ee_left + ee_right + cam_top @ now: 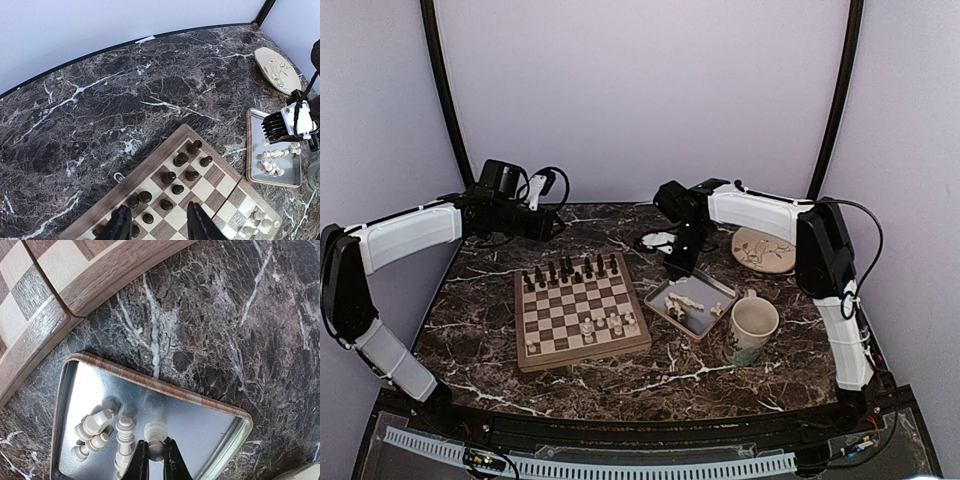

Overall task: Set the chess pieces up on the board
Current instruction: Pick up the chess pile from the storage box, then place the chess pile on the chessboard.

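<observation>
The chessboard (582, 352) lies left of centre, with dark chessmen (570, 270) on its far rows and a few cream-white pieces (610, 322) near its right front. More white pieces (95, 432) lie in the grey metal tray (210, 420). My right gripper (156, 459) is over the tray, shut on one upright white piece (156, 432). In the top view it (681, 266) sits at the tray's far edge. My left gripper (159, 222) is open and empty, high above the dark chessmen (175, 177) at the board's far-left corner (150, 165).
A white mug (752, 328) stands right of the tray (720, 290). A patterned plate (764, 248) lies at the back right. The board's corner (30, 300) lies close to the tray's left edge. Dark marble table (480, 300) surrounds them.
</observation>
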{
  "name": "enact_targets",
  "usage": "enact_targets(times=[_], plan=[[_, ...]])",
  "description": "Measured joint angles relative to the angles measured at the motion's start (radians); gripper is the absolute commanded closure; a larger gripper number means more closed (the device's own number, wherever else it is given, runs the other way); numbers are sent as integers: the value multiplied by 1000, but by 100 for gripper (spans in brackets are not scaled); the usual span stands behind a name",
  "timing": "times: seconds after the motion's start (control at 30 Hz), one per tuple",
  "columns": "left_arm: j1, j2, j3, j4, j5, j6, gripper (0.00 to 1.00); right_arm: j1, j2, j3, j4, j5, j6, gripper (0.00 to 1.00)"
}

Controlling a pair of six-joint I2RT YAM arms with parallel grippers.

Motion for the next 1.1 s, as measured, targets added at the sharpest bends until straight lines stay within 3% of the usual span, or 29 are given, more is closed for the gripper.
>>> enact_targets(times=[0.47,0.9,1.1], plan=[[0,4,3,-1,3,0,60,18,-12,16,-3,0,4,97],[0,-3,70,-33,-8,-33,59,173,-7,203,9,-13,-12,97],[0,-25,59,-51,-11,-46,59,226,72,309,29,-21,-35,96]])
